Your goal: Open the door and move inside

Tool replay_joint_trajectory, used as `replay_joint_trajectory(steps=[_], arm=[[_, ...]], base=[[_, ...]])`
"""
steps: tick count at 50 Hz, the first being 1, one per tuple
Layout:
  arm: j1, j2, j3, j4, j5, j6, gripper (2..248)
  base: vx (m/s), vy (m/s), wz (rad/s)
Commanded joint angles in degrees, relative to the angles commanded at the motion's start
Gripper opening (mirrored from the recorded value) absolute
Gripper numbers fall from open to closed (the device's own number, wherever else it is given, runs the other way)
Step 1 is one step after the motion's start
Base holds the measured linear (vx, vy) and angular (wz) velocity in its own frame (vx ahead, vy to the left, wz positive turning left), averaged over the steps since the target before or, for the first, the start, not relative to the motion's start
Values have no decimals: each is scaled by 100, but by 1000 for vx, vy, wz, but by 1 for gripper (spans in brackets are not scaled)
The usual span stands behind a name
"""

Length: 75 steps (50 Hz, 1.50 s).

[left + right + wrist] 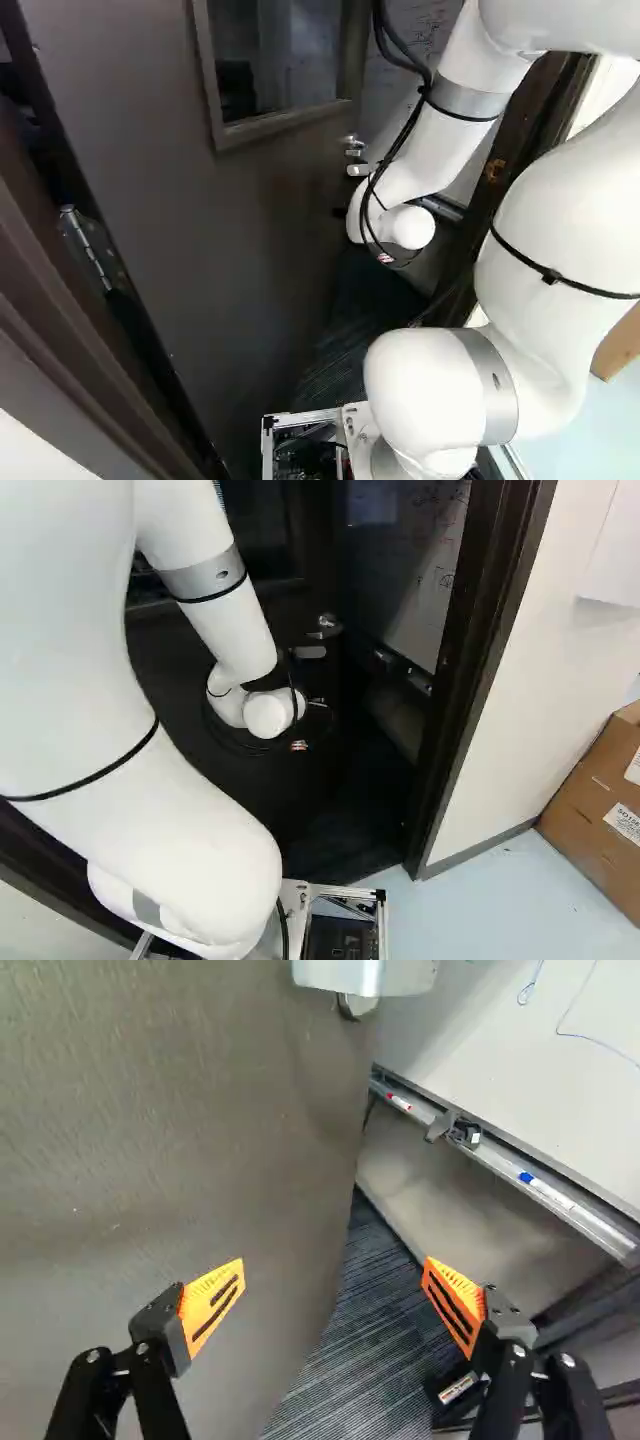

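Since the door [180, 1150] stood ajar ahead of the gripper [335, 1262], no handle [310, 652] needed turning, I reckoned; fingers wide apart, clamping nothing, one facing the door, one the opening [365, 1330], probably so the gripper could push onward, inward.

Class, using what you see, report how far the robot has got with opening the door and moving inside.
Done: the door stands ajar, with carpet visible past its edge.

In hand: the open gripper straddles that edge without gripping, perhaps to push the door wider.

Left: probably widening the gap, then driving in; the doorframe still lies ahead of the base.
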Motion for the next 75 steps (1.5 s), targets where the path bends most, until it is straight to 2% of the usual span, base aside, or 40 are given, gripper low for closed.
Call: replay_joint_trajectory(steps=[75], arm=[[1313, -540, -563, 0, 5, 0, 247]], base=[[0, 0, 0]])
